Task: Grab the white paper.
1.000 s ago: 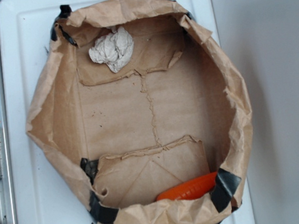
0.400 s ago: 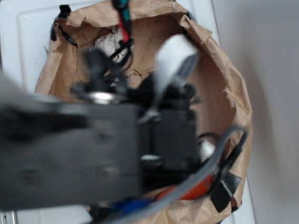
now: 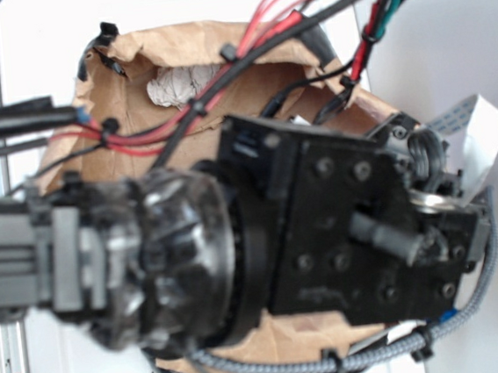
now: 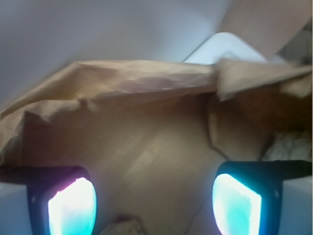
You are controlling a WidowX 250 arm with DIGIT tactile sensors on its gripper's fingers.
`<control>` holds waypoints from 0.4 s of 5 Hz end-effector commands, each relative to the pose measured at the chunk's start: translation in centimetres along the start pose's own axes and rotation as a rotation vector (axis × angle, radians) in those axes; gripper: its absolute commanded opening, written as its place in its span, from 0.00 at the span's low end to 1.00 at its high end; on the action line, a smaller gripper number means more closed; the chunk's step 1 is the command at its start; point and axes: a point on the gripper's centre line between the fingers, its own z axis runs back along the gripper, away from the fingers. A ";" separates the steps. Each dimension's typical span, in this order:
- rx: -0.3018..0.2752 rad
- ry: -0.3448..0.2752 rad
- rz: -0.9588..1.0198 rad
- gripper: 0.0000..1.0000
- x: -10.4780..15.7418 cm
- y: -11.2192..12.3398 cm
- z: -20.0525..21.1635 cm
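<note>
Gripper [image 4: 154,203] gapes wide and empty above the brown bag's [image 4: 122,142] floor, white paper [image 3: 177,84] seemingly against the rim.

The black robot arm [image 3: 193,245] stretches across from the left, filling the overhead view, blurred and close to the camera. Its boxy black wrist block [image 3: 350,230] sits at the right end, studded with screw heads, a short grey peg jutting out. Red and black cables [image 3: 244,41] loop over it, and a braided grey cable [image 3: 337,363] curls beneath. On the wrist view, the black two-fingered gripper [image 4: 154,200] shows its jaws spread wide apart, the glowing finger pads [image 4: 73,205] with nothing between them.
</note>
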 end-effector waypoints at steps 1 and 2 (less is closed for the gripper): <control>-0.262 0.069 -0.303 1.00 1.0 6.4 8.4; -0.352 0.068 -0.359 1.00 1.0 8.3 11.4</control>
